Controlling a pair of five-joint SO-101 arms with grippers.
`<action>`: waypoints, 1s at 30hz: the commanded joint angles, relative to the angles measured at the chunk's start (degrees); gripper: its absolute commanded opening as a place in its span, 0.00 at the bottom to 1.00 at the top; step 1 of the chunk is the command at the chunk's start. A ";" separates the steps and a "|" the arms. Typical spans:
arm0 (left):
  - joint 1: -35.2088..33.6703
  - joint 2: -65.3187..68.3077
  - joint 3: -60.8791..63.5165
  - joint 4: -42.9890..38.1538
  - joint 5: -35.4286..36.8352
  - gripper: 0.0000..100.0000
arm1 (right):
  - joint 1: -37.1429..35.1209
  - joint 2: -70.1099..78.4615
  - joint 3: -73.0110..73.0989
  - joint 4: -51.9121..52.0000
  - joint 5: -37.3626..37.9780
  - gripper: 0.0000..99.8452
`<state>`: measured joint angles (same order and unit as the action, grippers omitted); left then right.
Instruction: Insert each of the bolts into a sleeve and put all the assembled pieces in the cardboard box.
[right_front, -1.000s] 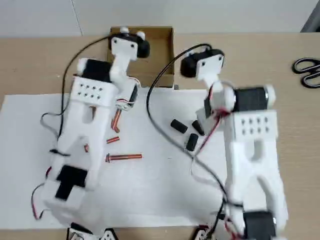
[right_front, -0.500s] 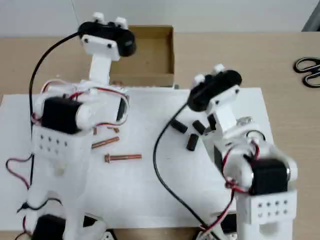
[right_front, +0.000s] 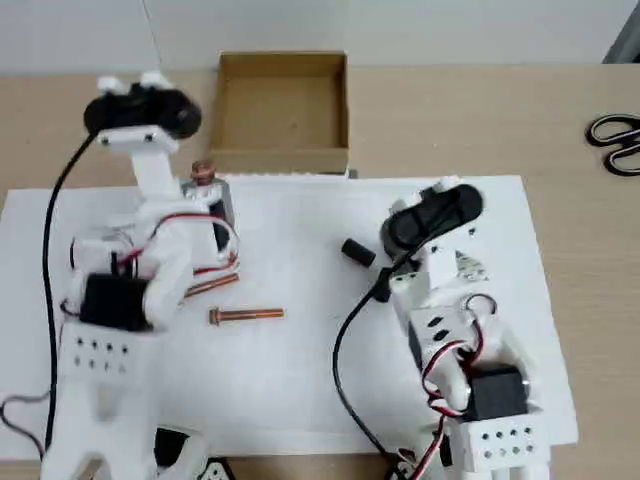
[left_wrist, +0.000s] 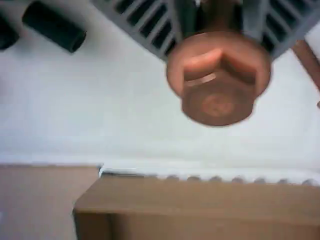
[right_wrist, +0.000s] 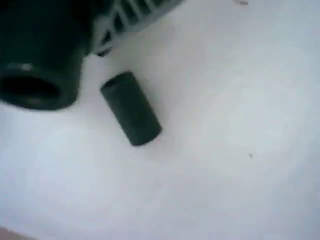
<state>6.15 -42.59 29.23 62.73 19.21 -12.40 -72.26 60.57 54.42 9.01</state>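
Left pincer (right_front: 207, 190) is clamped on a copper-coloured hex-head metal bolt (left_wrist: 218, 75). The bolt stands upright with its head toward the wrist camera, between the grey ribbed jaws. It hangs over the far edge of the white paper sheet (right_front: 300, 390), just beside the near wall of the open brown cardboard box (right_front: 283, 158). The box sits on the tan wooden surface (right_front: 450, 110), touching the sheet's far edge.

Right pincer (right_front: 384, 284) is closed on a black cylindrical sleeve (right_wrist: 36, 65), low over the sheet, with the open bore facing the wrist camera. A second black sleeve (right_front: 357, 251) lies flat on the sheet just beside it, not touching.

Loose on the sheet:
- a long copper bolt (right_front: 246, 315) lies flat, mid-sheet, between the two arms.
- an angled copper bolt (right_front: 211, 286) lies close against the left arm. Another sits behind it, partly hidden by the arm.

Black-handled scissors (right_front: 615, 142) lie at the right edge of the surface, well apart from everything else.
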 joint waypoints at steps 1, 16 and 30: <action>-0.18 -9.32 9.89 -11.34 3.25 0.00 | -3.56 -2.59 3.60 -6.73 -0.88 0.00; -0.09 -40.53 39.43 -31.65 12.75 0.00 | -20.18 -12.09 20.04 -20.88 -0.88 0.00; 9.93 -54.33 48.13 -31.56 19.87 0.00 | -28.62 -23.78 26.90 -20.88 -0.53 0.00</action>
<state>12.92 -94.73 77.67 32.92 38.37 -39.91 -93.98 87.38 34.99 8.66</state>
